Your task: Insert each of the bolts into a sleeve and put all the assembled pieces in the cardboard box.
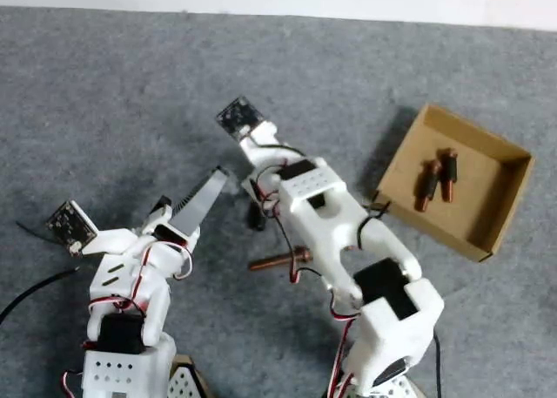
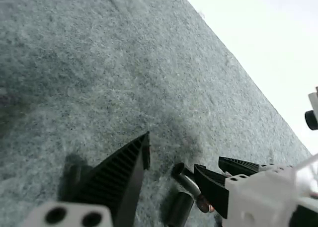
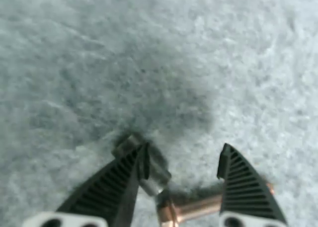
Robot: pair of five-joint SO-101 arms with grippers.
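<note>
1. Toward the table's (image 1: pixel 104 84) near-left corner: left gripper (image 1: pixel 193 191), jaws spread wide, nothing between; second finger barely visible.
2. Mid-table, under the right arm: right gripper (image 3: pixel 185 152), jaws apart, pinching nothing; dark sleeve (image 3: pixel 156 173) half covered by one finger, axis hard to make out.
3. Closer to the near edge: copper bolt (image 1: pixel 274 261), flat, long axis parallel to that edge, thick end pointing right, cut off beneath the right arm.
4. By the right edge: cardboard box (image 1: pixel 487 193), two assembled pieces (image 1: pixel 428 182) side by side inside, long axes near to far.
</note>
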